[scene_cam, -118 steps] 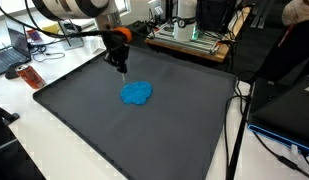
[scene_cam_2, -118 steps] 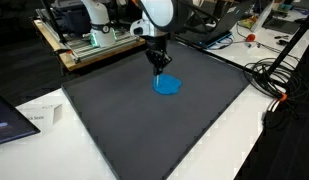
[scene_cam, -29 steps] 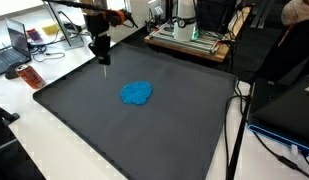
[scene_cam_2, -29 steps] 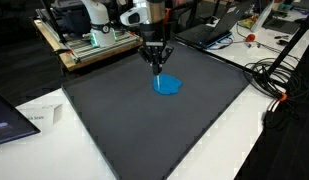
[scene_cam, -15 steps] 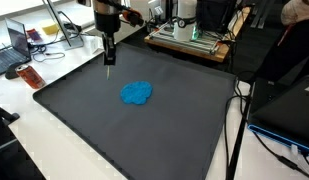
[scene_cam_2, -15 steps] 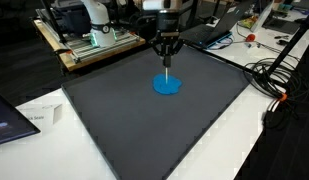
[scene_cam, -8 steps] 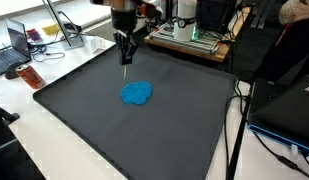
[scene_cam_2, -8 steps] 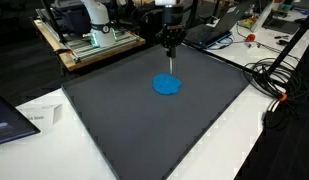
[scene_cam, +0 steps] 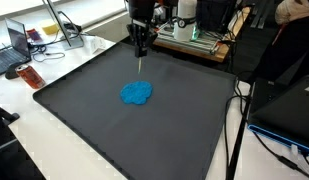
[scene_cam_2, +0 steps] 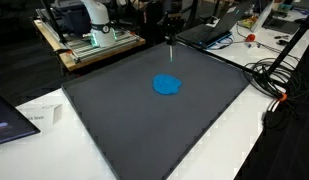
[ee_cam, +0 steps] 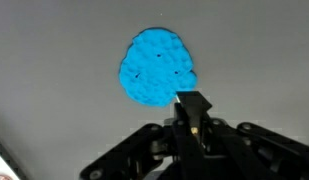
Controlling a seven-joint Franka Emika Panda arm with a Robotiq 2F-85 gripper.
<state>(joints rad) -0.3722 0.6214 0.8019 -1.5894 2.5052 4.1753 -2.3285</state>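
- Moments on, tool (scene_cam: pixel 141 48) has risen high above blob (scene_cam: pixel 136 93).
- Tool is pressed together, pinching thin stick (scene_cam: pixel 141 62).
- Best kept vertical, grip firm.

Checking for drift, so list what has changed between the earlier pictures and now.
The gripper rose from just above the blue patch and shifted a little sideways, jaws shut throughout; nothing was taken or let go. The patch and the mat stayed as they were.
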